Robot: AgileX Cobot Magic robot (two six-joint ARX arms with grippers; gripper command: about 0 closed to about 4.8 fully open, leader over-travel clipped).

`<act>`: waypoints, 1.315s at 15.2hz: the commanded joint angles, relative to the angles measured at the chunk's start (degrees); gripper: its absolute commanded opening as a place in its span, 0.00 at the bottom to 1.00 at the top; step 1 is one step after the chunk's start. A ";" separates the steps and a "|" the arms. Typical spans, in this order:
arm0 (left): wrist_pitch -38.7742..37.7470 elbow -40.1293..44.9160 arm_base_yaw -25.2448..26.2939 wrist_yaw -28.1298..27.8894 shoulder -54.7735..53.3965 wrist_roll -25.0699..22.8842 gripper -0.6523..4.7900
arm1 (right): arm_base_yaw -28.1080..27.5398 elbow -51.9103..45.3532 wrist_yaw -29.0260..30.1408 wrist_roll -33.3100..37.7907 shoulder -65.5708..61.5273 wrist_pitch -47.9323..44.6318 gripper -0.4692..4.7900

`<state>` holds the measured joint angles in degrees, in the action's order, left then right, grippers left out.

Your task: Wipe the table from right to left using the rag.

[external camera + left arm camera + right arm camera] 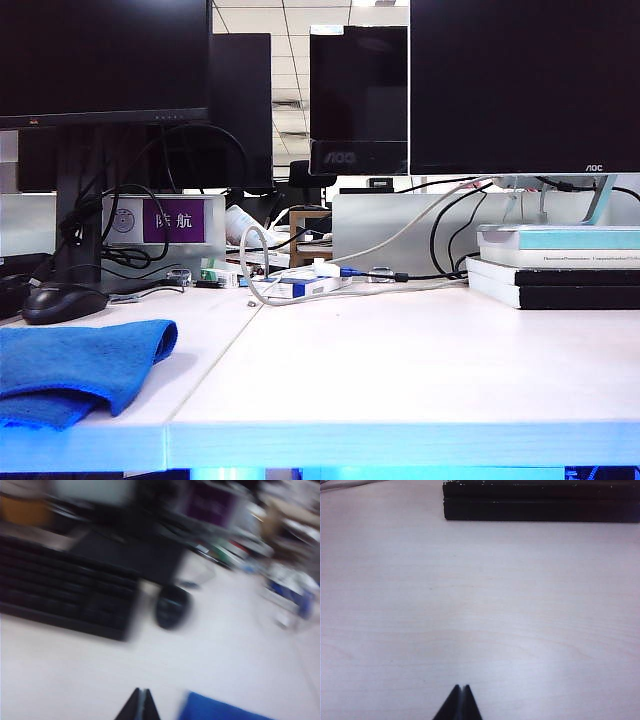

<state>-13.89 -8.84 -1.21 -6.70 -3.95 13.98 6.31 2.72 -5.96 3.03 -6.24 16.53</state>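
- You have one blue rag [75, 368] on one white surface [400, 370].
- One black mouse [63, 301], one keyboard [60, 592].
- Several dark monitors [520, 85].
- Two tools: left tool [140, 706], right tool [460, 703].

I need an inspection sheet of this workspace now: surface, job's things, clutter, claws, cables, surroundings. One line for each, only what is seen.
Surface: wide white matte table, two panels with a thin seam; no dirt seen.
Job's things: soft bright-blue folded rag lies at the table's left front edge, held by no claw.
Clutter: black computer mouse behind the rag; black keyboard beside the mouse; stacked books at right rear.
Claws: left claw shut, empty, over the table beside the rag, view blurred; right claw shut, empty, over bare table.
Cables: white and black cables tangled along the rear.
Surroundings: dark monitors behind; purple sign.
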 commanded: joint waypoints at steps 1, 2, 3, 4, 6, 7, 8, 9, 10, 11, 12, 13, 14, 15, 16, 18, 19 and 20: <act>0.24 3.28 1.62 -0.15 3.61 -0.04 0.11 | 0.07 -0.24 0.09 0.20 0.07 -0.13 0.08; 0.24 4.39 1.57 0.17 3.89 -0.04 0.11 | 0.07 -0.24 0.09 0.20 0.07 -0.15 0.08; -0.09 5.09 1.57 1.25 3.89 -0.04 0.11 | 0.07 -0.24 0.09 0.20 0.07 -0.13 0.08; -0.13 7.21 1.64 2.51 3.87 -0.07 0.11 | 0.07 -0.24 0.09 0.20 0.07 -0.15 0.08; 1.22 7.54 1.62 3.06 3.89 -0.22 0.11 | 0.09 -0.24 0.09 0.20 0.09 -0.20 0.08; 1.33 7.58 1.64 2.89 3.89 -0.24 0.11 | 0.09 -0.24 0.09 0.20 0.04 -0.09 0.08; 1.33 7.58 1.64 3.06 3.89 -0.24 0.11 | 0.04 -0.24 0.09 0.20 0.24 -0.20 0.08; 1.33 7.58 1.64 3.56 3.89 -0.22 0.11 | 0.11 -0.24 0.09 0.20 0.28 -0.24 0.08; 1.29 7.58 1.70 4.61 3.89 -0.22 0.11 | 0.09 -0.24 0.09 0.20 0.55 -0.24 0.08; 1.22 7.58 1.70 4.76 3.89 -0.24 0.11 | 0.09 -0.24 0.09 0.20 0.52 -0.22 0.08; 1.22 7.58 1.68 4.74 3.89 -0.24 0.11 | 0.09 -0.24 0.09 0.20 0.55 -0.22 0.08; 1.20 7.58 1.62 4.81 3.89 -0.24 0.11 | 0.09 -0.24 0.09 0.20 0.52 -0.22 0.08; 1.16 7.58 1.62 4.57 3.89 -0.39 0.11 | 0.09 -0.24 0.09 0.20 0.52 -0.22 0.08; 1.16 7.58 1.62 4.09 3.89 -3.69 0.11 | 0.09 -0.24 0.09 0.20 0.52 -0.22 0.08; 1.16 7.58 1.62 4.15 3.89 -6.12 0.11 | 0.09 -0.24 0.09 0.20 0.55 -0.22 0.08; 1.16 7.58 1.62 4.13 3.89 -13.00 0.11 | 0.09 -0.24 0.09 0.20 0.52 -0.22 0.08; 1.16 7.56 1.60 4.24 3.89 -15.08 0.11 | 0.09 -0.24 0.09 0.20 0.52 -0.22 0.08; 1.16 7.58 1.60 4.33 3.89 -15.04 0.11 | 0.09 -0.24 0.09 0.20 0.52 -0.22 0.08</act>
<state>-12.21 -1.61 0.45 -2.57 -0.16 0.58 6.33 2.72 -5.96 3.05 -5.80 16.49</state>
